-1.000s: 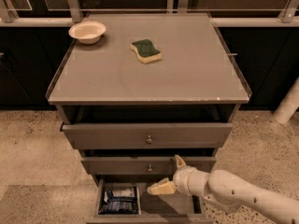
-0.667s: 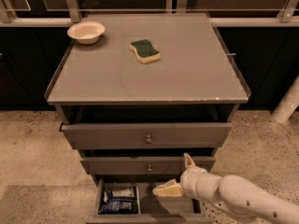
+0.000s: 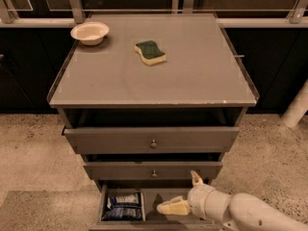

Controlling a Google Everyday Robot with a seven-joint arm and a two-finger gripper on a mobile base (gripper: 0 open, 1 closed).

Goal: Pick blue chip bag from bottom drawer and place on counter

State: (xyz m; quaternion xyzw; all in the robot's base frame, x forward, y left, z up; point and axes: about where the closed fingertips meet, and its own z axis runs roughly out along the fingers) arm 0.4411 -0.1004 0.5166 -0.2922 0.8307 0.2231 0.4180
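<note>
Camera view: the gripper (image 3: 185,192) has risen slightly over the bottom drawer (image 3: 150,200), fingers spread wide. The blue chip bag (image 3: 124,207) lies untouched at the drawer's left, so a leftward reach comes next.

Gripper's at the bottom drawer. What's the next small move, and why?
Probably shift the gripper left and down onto the chip bag. It is open and empty over the right part of the bottom drawer, while the bag lies flat at the left end, apart from the fingers.
</note>
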